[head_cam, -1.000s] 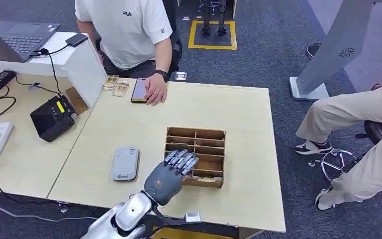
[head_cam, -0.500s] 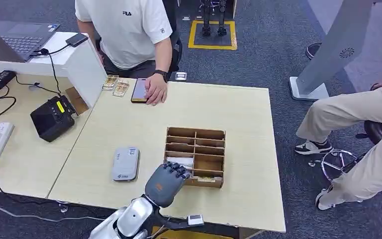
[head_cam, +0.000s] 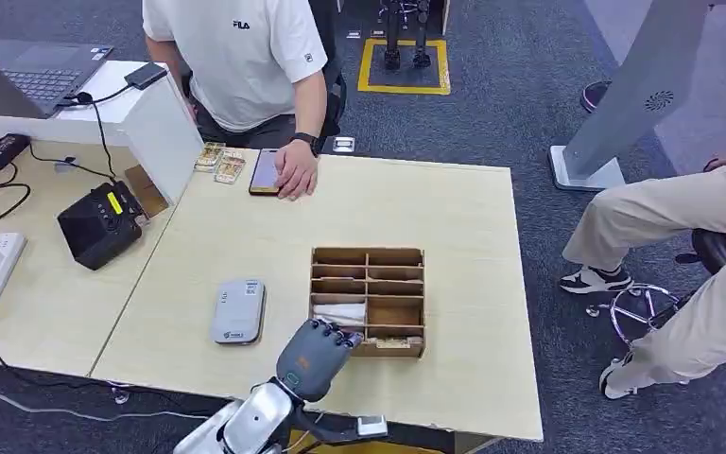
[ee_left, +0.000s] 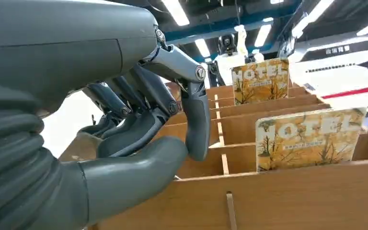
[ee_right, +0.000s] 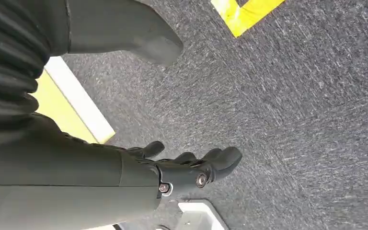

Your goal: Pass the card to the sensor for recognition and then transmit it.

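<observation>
A wooden divided box (head_cam: 414, 301) stands on the table's near half. A patterned card (head_cam: 392, 341) lies in its nearest right slot and something white (head_cam: 340, 312) sits in a left slot. My left hand (head_cam: 314, 359) is at the box's near left corner, fingers curled in. In the left wrist view that hand (ee_left: 139, 120) has nothing between thumb and fingers; two "HOTEL" cards (ee_left: 309, 139) (ee_left: 260, 81) stand in slots of the box (ee_left: 292, 191) beyond it. The grey sensor (head_cam: 238, 311) lies to the left of the box. My right hand (ee_right: 187, 172) hangs over carpet, holding nothing.
A person in a white shirt sits at the far edge, a hand (head_cam: 296, 170) on a phone (head_cam: 265, 171), with more cards (head_cam: 219, 163) beside it. A black device (head_cam: 100, 223) and cables lie on the left table. Another person's legs (head_cam: 681, 236) are at the right.
My left hand's fingers, stretched over the box a second ago, have curled in and the hand has drawn back toward me. The box has slid slightly nearer and to the left.
</observation>
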`<state>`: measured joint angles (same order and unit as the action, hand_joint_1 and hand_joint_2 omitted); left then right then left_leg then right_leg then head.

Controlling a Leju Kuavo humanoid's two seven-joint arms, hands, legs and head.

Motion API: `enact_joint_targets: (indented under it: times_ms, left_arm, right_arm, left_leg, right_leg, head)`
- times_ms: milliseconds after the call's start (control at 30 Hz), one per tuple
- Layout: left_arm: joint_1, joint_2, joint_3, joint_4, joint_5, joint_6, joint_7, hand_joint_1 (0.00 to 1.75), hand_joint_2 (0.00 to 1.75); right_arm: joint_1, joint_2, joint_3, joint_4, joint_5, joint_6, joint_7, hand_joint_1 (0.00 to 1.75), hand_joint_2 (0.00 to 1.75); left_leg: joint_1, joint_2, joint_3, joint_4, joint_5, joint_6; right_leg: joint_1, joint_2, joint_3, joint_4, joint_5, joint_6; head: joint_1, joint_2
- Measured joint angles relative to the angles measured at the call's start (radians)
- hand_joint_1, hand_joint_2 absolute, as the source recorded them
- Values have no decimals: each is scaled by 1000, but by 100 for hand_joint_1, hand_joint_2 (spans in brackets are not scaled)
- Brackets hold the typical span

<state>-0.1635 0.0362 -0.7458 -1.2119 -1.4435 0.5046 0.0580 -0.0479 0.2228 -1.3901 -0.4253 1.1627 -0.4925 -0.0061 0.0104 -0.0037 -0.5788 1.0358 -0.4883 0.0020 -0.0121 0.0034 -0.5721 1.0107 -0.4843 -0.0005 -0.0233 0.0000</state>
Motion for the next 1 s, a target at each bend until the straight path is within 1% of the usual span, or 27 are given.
enact_joint_targets:
  times_ms: [100, 200, 267, 367, 533, 667, 800, 1000]
  left_arm:
    - [10, 1, 0, 2, -37, 52, 16, 0, 175]
    - [25, 0, 0, 2, -49, 146, 34, 0, 175]
    - [35, 1, 3, -8, -52, 175, 43, 0, 175]
    - [44, 12, 3, -53, -52, 180, 81, 0, 175]
    - [45, 52, 3, -144, -53, 185, 128, 0, 175]
    - [44, 72, 3, -195, -53, 185, 136, 0, 175]
    - [44, 90, 3, -222, -53, 185, 146, 0, 175]
    - [54, 91, 3, -224, -53, 185, 103, 0, 175]
  right_arm:
    - [0, 0, 0, 0, 2, 0, 0, 0, 175]
    - [0, 0, 0, 1, 9, -1, -3, 0, 175]
    - [0, 0, 0, 5, 16, -3, -7, 0, 175]
    - [-1, 0, 0, 13, 17, -7, -14, 0, 175]
    - [-2, -6, 0, 29, 18, -13, -20, 0, 175]
    - [-3, -10, 0, 38, 17, -22, -20, 0, 175]
    - [-4, -13, 0, 47, 16, -23, -20, 0, 175]
    - [-5, -20, 0, 66, 11, -26, -21, 0, 175]
  left_leg:
    - [0, 0, 0, 0, 0, 0]
    - [0, 0, 0, 0, 0, 0]
    - [0, 0, 0, 0, 0, 0]
    - [0, 0, 0, 0, 0, 0]
    - [0, 0, 0, 0, 0, 0]
    - [0, 0, 0, 0, 0, 0]
    - [0, 0, 0, 0, 0, 0]
    - [0, 0, 0, 0, 0, 0]
  right_leg:
    - [0, 0, 0, 0, 0, 0]
    - [0, 0, 0, 0, 0, 0]
    - [0, 0, 0, 0, 0, 0]
    - [0, 0, 0, 0, 0, 0]
    - [0, 0, 0, 0, 0, 0]
    - [0, 0, 0, 0, 0, 0]
    - [0, 0, 0, 0, 0, 0]
    - [0, 0, 0, 0, 0, 0]
  head:
    - [0, 0]
    - [0, 0]
    - [0, 0]
    - [0, 0]
    - [0, 0]
    - [0, 0]
    - [0, 0]
    - [0, 0]
